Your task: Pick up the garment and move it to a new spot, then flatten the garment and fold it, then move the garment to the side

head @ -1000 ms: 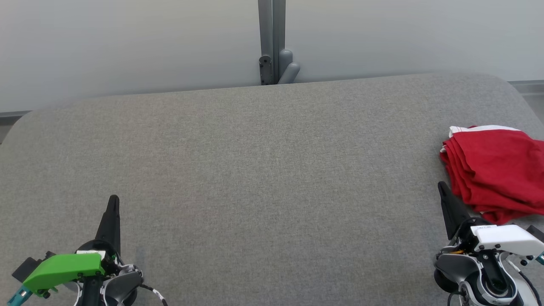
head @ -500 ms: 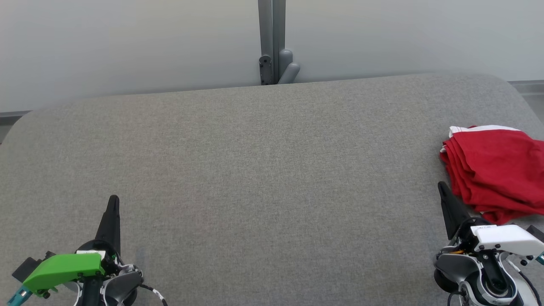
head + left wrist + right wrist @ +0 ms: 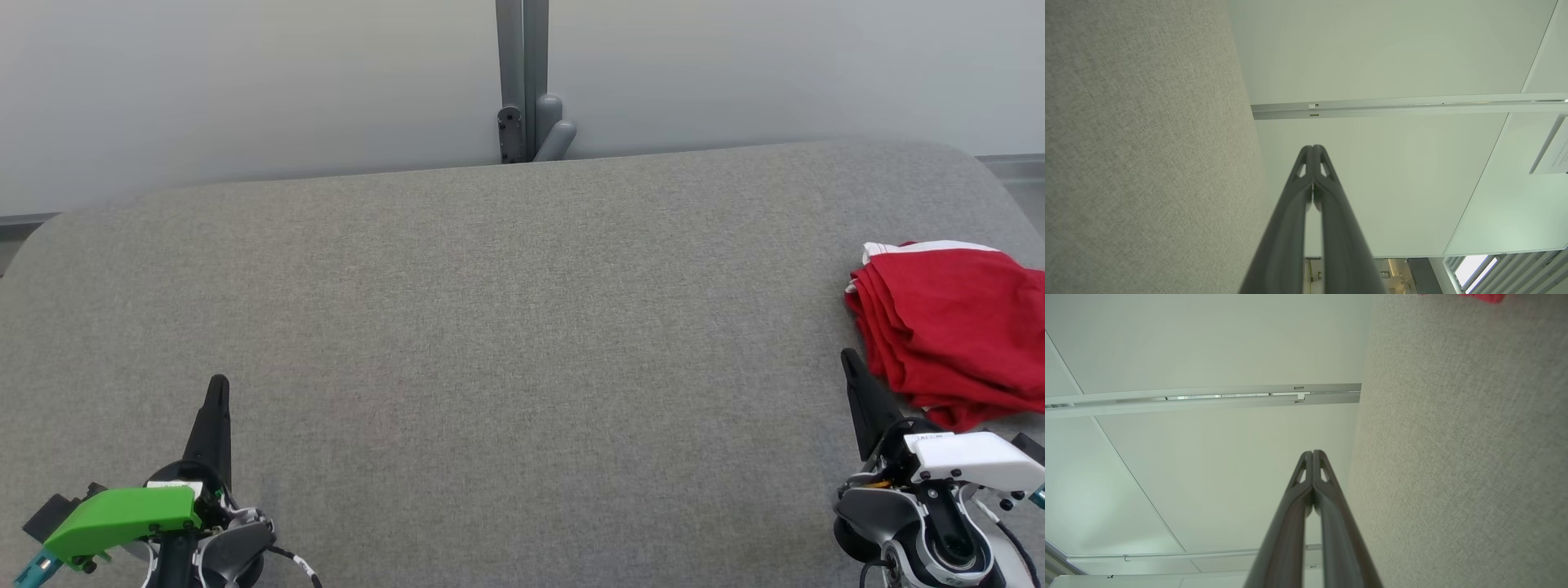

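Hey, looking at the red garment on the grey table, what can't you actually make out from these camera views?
- Red garment: the head view's right edge cuts off its far side, so its full outline is unknown.
- Garment type: its stacked folds hide that in the head view.
- Right wrist view: the garment is a blurred red sliver cut by the top edge.
- Wall sign, left wrist view: its print is too small, and the right edge cuts it off.

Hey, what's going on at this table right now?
Nothing is being handled at the moment. The red garment lies folded in a stack at the right edge of the grey padded table. The right pincer sits shut close beside it, holding nothing, and the left pincer rests shut at the near left. The folding looks done.
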Controlling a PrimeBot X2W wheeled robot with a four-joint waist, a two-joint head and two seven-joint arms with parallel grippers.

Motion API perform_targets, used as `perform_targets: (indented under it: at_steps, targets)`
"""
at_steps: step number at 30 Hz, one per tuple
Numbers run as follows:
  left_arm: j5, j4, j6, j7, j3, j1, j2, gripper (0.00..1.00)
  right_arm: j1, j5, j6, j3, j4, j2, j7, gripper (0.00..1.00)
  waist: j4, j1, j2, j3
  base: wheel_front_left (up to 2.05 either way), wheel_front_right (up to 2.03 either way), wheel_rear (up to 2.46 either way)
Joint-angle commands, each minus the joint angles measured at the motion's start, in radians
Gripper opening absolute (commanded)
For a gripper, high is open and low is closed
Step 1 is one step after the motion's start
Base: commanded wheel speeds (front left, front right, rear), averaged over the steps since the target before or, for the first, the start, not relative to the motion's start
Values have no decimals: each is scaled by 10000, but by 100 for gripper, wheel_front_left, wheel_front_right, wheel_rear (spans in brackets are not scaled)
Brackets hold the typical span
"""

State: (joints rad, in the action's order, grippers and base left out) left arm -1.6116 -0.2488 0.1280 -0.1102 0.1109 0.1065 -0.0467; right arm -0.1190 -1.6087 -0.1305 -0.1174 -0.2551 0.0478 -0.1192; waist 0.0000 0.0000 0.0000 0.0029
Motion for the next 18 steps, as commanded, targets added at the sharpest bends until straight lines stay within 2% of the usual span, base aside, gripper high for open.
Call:
perform_targets:
  at_steps: [1, 18]
  targets:
    - [-30, 34, 57, -4, 32, 102, -66, 0, 23, -54, -4, -20, 40, 45, -47, 0, 0, 0, 0, 0, 0, 0, 0]
    - [-30, 33, 57, -4, 32, 102, -66, 0, 24, -54, -4, -19, 40, 45, -46, 0, 0, 0, 0, 0, 0, 0, 0]
